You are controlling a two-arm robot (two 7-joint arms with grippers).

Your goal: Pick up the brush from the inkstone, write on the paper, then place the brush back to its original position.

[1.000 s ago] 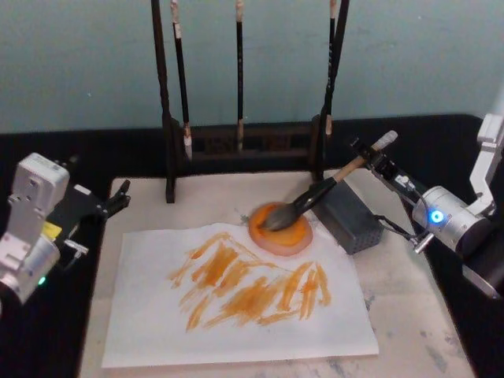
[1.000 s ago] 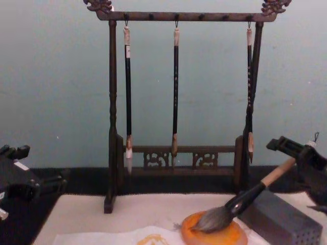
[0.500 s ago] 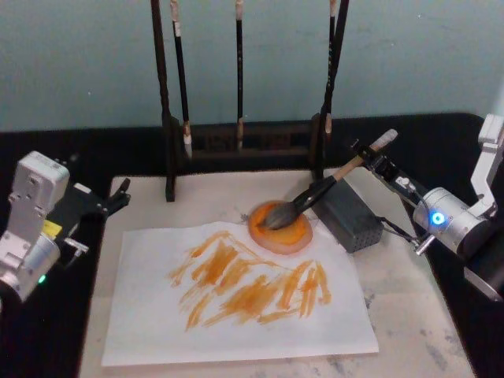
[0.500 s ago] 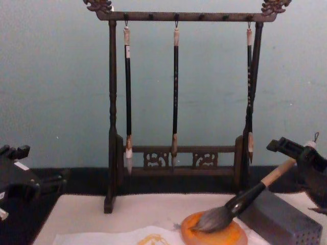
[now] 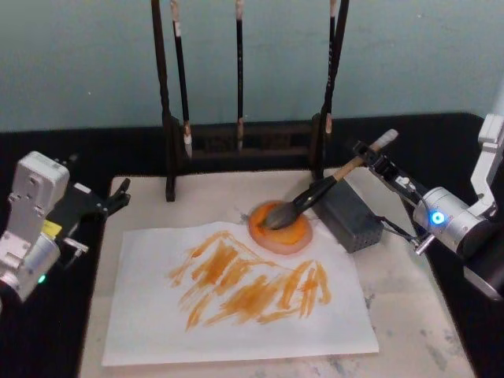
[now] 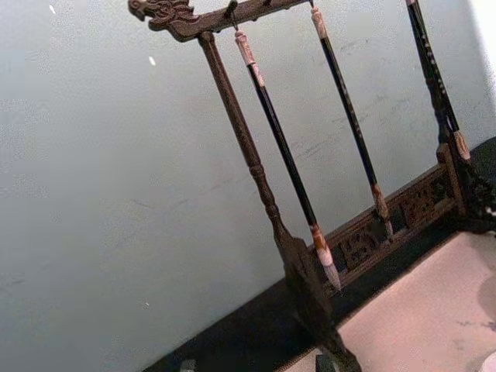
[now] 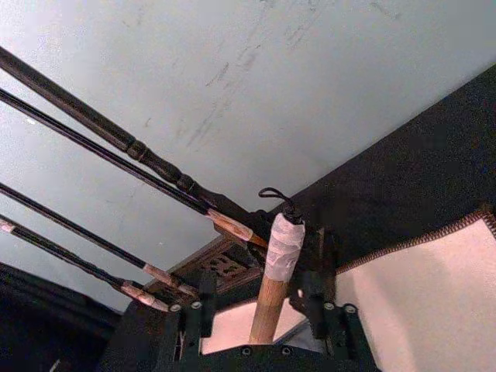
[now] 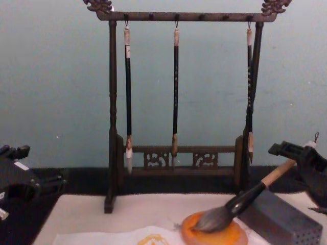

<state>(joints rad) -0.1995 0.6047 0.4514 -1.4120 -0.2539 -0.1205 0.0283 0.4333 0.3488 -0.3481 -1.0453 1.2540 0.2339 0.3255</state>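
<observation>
Where the beige mat (image 5: pixel 409 299) comes nearest, the paper (image 5: pixel 240 315) lies flat, streaked with orange strokes. At its far edge sits the inkstone (image 5: pixel 293 236). The brush (image 5: pixel 315 193) rests with its bristles in the dish, its handle sloping up to the right across the grey block (image 5: pixel 350 216). The right gripper (image 5: pixel 370 155) straddles the white-wrapped handle end, fingers parted with gaps either side, clamping nothing. The left gripper (image 5: pixel 120 197) hangs at the mat's left edge, fingers apart, empty. Three thin brushes (image 5: pixel 239 71) hang on the rack (image 5: pixel 236 142) behind.
</observation>
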